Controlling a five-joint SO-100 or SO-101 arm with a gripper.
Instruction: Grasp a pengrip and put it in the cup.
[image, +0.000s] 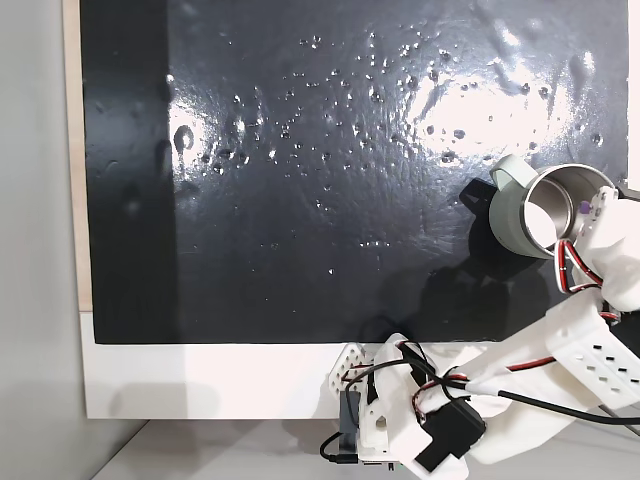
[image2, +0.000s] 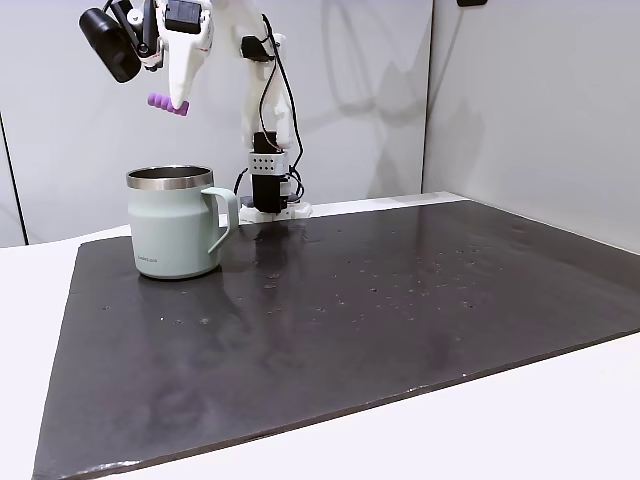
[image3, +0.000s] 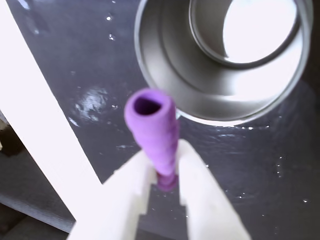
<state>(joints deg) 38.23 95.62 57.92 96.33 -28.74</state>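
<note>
End effector (image3: 167, 175) clamped on pengrip (image3: 152, 132), purple tube sticking out past the fingertips, hollow end showing in wrist view. Held in the air above cup (image2: 172, 222), just off its rim. Cup upright on black mat (image2: 400, 310), handle (image2: 224, 215) out to the side.

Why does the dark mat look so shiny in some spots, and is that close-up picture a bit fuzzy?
In a fixed view from above, lamp glare whitens the black mat and its specks. In the low fixed view the mat looks duller, and the arm casts shadows on the wall. In the wrist view the purple pengrip is soft-focused, and the cup bottom is blown out white.
</note>
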